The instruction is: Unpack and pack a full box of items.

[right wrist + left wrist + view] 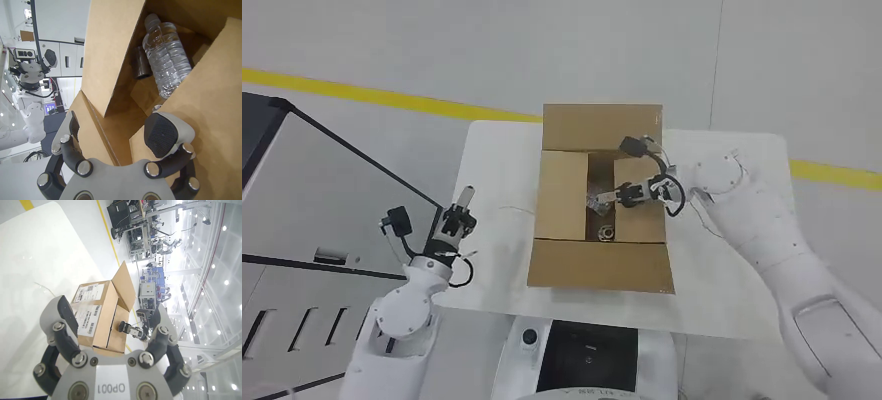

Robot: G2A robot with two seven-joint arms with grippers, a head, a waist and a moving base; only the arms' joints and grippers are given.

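An open cardboard box point(560, 195) stands mid-table with its flaps spread. Inside lie a clear plastic bottle point(166, 62) and a black cylinder point(140, 66); the bottle point(598, 196) also shows through the opening from above. My right gripper point(614, 196) hangs over the opening from the right side. In its wrist view the right gripper point(117, 130) is open, with only flap edges between its fingers. My left gripper point(466, 195) stands open and empty above the table left of the box, and its wrist view has the left gripper point(113, 319) facing the labelled side of the box point(98, 315).
The white table point(502, 160) has bare room on both sides of the box. A faint clear curved thing point(43, 288) lies on the table near the left gripper. A dark frame point(342, 150) stands off the table's left edge, and a yellow floor line point(392, 98) runs behind.
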